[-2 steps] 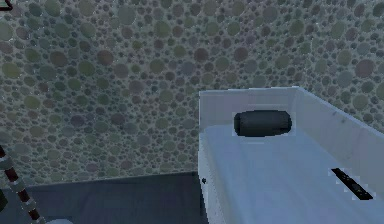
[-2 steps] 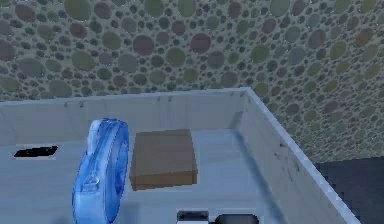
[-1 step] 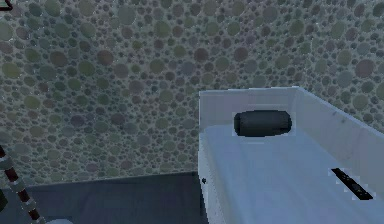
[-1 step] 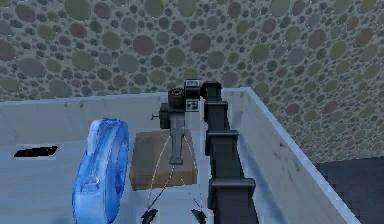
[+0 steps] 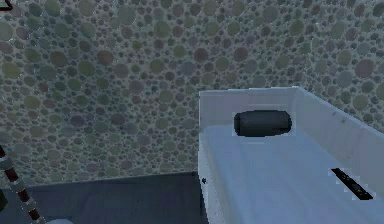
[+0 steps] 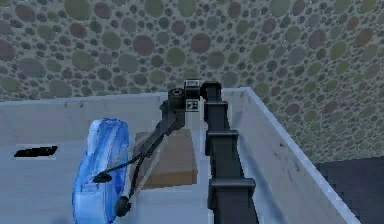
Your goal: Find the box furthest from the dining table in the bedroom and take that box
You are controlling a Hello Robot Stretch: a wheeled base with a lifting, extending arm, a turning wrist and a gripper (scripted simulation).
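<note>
End effector is hanging at the arm's far end, reaching across a brown box and a blue bundle, both lying on the white bed. I cannot tell whether it is holding anything. Searching is looking finished, while lifting the box clear is not yet showing. A dark bolster is resting near the dotted wall.

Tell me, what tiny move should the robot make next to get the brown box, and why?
Probably raise the arm a little. The gripper shows against the brown box and the blue shiny thing, both on the white surface, so I cannot tell whether it holds anything. A small lift would show if the box comes along.
</note>
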